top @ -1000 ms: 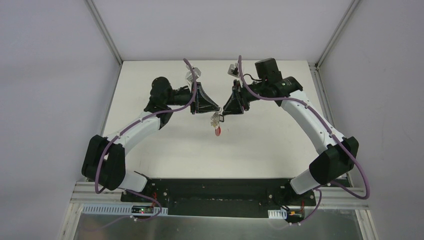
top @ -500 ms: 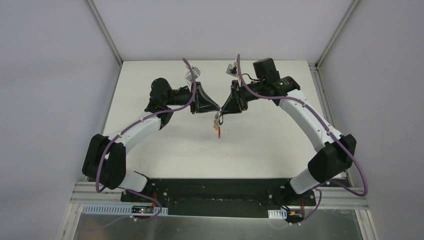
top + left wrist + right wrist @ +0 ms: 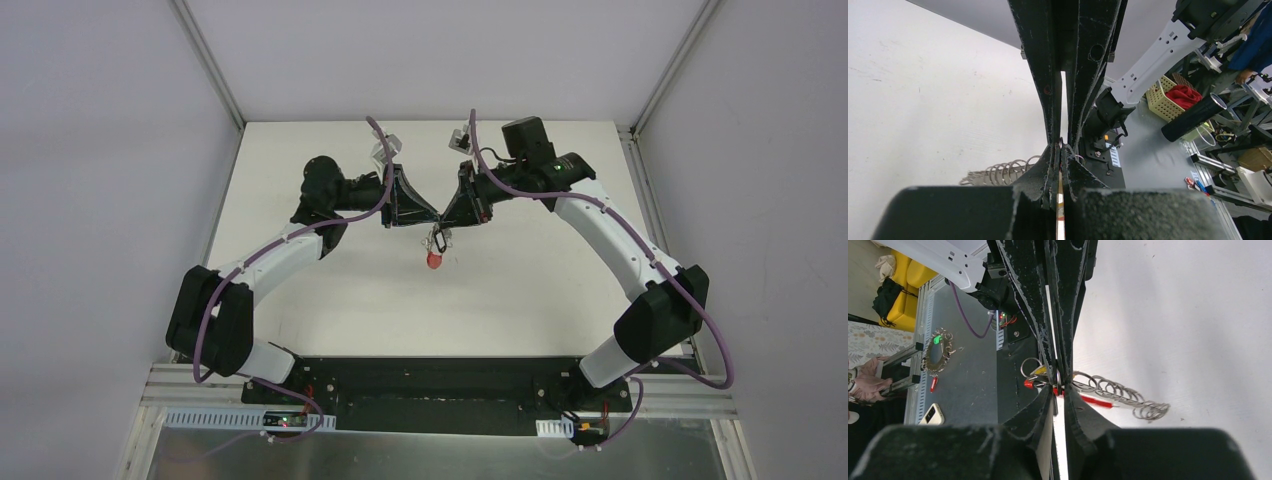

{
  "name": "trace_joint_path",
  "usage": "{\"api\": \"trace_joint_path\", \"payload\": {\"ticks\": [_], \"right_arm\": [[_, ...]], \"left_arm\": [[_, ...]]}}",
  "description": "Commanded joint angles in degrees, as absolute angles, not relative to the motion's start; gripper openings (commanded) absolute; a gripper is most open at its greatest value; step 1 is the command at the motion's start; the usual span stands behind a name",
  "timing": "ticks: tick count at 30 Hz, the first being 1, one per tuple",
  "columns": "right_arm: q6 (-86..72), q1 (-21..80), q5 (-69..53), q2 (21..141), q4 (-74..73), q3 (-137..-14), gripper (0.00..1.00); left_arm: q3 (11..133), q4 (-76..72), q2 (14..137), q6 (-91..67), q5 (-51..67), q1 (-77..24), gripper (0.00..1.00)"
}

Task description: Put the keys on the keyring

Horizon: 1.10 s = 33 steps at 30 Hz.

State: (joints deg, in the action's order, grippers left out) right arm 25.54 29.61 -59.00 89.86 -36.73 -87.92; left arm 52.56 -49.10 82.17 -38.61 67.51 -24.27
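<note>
The keyring (image 3: 434,252) hangs above the table, below the spot where my two grippers meet tip to tip. Its red band (image 3: 433,262) is at the bottom. My left gripper (image 3: 434,219) is shut, with a small wire ring at its tips (image 3: 1060,146); the silver loops (image 3: 1000,173) trail to the left. My right gripper (image 3: 446,221) is shut on a ring of the bunch (image 3: 1058,388). The red band (image 3: 1096,400), the loops (image 3: 1120,394) and the orange-tan tag (image 3: 1041,371) show beside it. The black-headed key is hidden.
The white table (image 3: 540,270) has metal frame posts at its far corners. The black base plate (image 3: 430,385) lies along the near edge. In the wrist views, a bench with baskets and tools (image 3: 1173,97) shows beyond the table.
Both gripper tips have hardly moved. The hanging bunch has risen a little and turned, so its red band faces differently.
</note>
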Motion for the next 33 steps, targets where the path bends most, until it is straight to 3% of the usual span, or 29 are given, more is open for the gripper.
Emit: {"api": "trace_joint_path", "payload": {"ticks": [1, 4, 13, 15, 18, 20, 24, 33], "right_arm": [[25.6, 30.1, -61.3, 90.0, -35.3, -90.2, 0.09], [25.8, 30.1, -61.1, 90.0, -35.4, -89.9, 0.01], [28.0, 30.3, -57.9, 89.2, -37.1, -89.4, 0.0], [29.3, 30.7, -56.0, 89.0, -38.4, -89.2, 0.0], [31.3, 31.9, -53.8, 89.4, -41.0, -89.0, 0.0], [32.1, 32.7, -52.9, 90.0, -42.1, -89.2, 0.0], [32.3, 33.4, -52.3, 91.0, -42.8, -89.6, 0.0], [32.3, 34.4, -52.3, 92.9, -43.4, -90.0, 0.0]], "left_arm": [[52.6, -53.5, 82.1, -39.3, 68.9, -24.1, 0.0], [52.6, -53.5, 82.1, -39.3, 68.9, -24.1, 0.0], [53.4, -53.4, 82.0, -38.8, 70.2, -23.9, 0.0], [54.2, -51.2, 81.6, -37.3, 70.7, -23.6, 0.07], [57.2, -37.9, 80.1, -28.6, 70.8, -23.3, 0.19], [60.5, -20.3, 78.7, -16.1, 68.9, -23.5, 0.27], [67.8, 9.5, 78.6, 8.3, 65.2, -25.0, 0.32], [67.6, 12.4, 78.7, 11.3, 64.6, -26.2, 0.31]]}}
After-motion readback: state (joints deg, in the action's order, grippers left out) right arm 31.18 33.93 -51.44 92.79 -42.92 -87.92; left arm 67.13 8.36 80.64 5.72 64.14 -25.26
